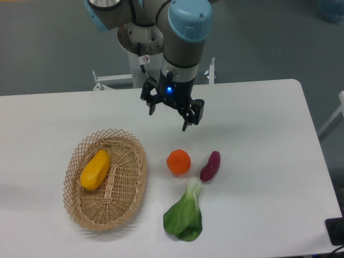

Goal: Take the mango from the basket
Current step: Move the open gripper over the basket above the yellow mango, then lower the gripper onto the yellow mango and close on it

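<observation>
A: Nearest us, the basket [105,217] at the left; what's in it?

B: The mango [95,170], lying tilted in its left half. Right of that come the greens [184,215], orange [178,162] and eggplant [210,166].

A: And the gripper [167,114]?

B: Far side, hanging above the table, jaws wide and empty.

A: How will the fruit handle?

B: Likely smooth, firm and fairly heavy, so it's best pinched across its narrow middle.

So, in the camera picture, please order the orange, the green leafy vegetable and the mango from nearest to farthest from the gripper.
From the gripper:
1. Orange, on the table just below it.
2. Mango, in the basket, to the left.
3. Green leafy vegetable, near the front edge.
</observation>
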You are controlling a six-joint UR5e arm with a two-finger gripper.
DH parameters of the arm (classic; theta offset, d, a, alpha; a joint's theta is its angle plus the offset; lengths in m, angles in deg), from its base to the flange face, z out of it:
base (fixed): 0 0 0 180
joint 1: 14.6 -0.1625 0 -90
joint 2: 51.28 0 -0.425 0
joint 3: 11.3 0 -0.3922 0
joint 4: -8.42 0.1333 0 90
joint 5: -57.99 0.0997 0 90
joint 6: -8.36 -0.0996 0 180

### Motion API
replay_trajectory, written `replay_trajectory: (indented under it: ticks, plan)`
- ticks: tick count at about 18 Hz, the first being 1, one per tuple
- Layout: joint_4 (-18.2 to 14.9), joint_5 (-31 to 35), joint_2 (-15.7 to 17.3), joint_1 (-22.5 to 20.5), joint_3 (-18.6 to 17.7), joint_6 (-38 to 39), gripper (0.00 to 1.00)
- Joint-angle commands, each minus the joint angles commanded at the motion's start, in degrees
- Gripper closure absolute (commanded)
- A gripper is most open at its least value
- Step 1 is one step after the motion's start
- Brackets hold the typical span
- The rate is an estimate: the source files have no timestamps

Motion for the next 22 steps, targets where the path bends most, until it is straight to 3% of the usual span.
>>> replay_trajectory:
  ticks: [4,7,10,12,16,18,22]
  plan:
    - [5.4,0.3,-0.8,5.8,-3.2,8.0,0.00]
    - [8.1,0.3,-4.4,9.9,-3.4,14.1,0.00]
    - [16.7,0.3,-9.1,14.8,-4.0,20.9,0.00]
    - [20.2,0.4,-11.3,17.2,-4.0,24.6,0.00]
    - [20.7,4.0,-13.8,20.5,-3.9,25.2,0.00]
    - [23.0,4.4,-16.6,21.4,-3.4,25.9,0.00]
    - [25.8,4.8,-17.7,21.8,-3.9,28.1,0.00]
